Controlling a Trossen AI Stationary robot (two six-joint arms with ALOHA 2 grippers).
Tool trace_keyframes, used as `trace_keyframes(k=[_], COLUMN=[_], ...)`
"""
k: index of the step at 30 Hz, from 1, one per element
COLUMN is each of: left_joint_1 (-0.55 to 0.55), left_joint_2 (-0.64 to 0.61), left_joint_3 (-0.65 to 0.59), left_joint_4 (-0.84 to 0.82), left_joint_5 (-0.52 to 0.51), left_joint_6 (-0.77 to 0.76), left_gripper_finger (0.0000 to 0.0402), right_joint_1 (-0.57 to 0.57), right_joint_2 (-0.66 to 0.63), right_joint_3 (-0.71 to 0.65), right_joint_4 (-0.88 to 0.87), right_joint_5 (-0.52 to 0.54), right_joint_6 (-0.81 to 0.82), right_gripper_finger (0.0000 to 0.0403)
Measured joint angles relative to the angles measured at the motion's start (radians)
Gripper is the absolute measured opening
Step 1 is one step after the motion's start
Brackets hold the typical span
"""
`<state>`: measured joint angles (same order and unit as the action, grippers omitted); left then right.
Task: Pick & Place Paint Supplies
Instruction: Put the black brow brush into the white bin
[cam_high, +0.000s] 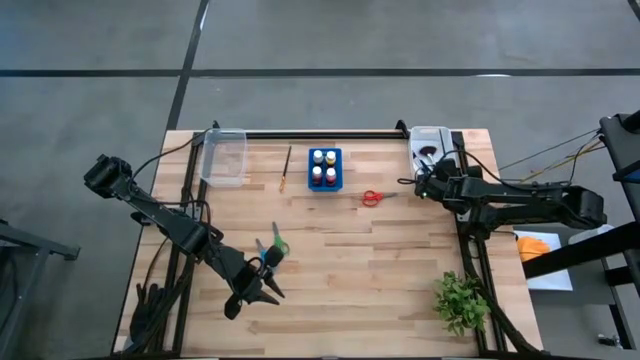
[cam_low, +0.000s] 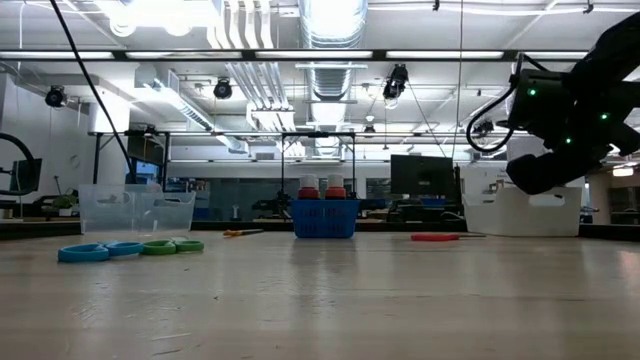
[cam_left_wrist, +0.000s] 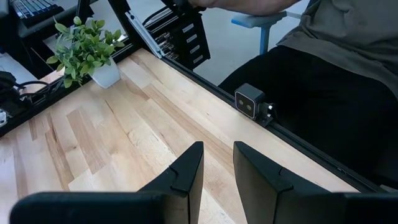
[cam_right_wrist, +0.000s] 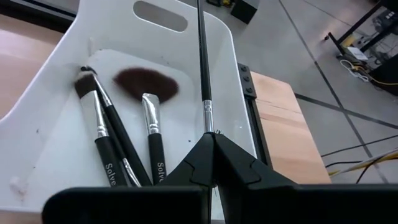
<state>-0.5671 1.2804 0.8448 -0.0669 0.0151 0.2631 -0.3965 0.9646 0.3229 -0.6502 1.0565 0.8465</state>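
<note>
Brush (cam_right_wrist: 202, 62) clamped in my right hand (cam_right_wrist: 213, 146) points lengthwise over the white bin (cam_right_wrist: 239, 81); my left hand (cam_left_wrist: 217, 165), fingers apart, waits beside the scissors (cam_high: 277, 245).

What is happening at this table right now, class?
The right gripper is shut on a thin black brush, holding it over the white bin at the table's far right corner, where three brushes already lie. The left gripper is open and empty near the front edge, close to the green scissors. Red scissors, a wooden-handled brush and the blue bottle holder remain on the table.
</note>
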Motion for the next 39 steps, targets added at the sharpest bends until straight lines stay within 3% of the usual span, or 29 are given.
trace_keyframes(k=[20, 39], left_joint_1=[0.0, -0.001], left_joint_2=[0.0, 0.0], left_joint_3=[0.0, 0.0], left_joint_4=[0.0, 0.0], left_joint_5=[0.0, 0.0], left_joint_6=[0.001, -0.001], left_gripper_finger=[0.0095, 0.0095], right_joint_1=[0.001, 0.004], right_joint_2=[0.0, -0.002], right_joint_3=[0.0, 0.0], right_joint_4=[0.0, 0.004], right_joint_5=[0.016, -0.007], right_joint_6=[0.067, 0.033], right_gripper_finger=[0.0008, 0.0008])
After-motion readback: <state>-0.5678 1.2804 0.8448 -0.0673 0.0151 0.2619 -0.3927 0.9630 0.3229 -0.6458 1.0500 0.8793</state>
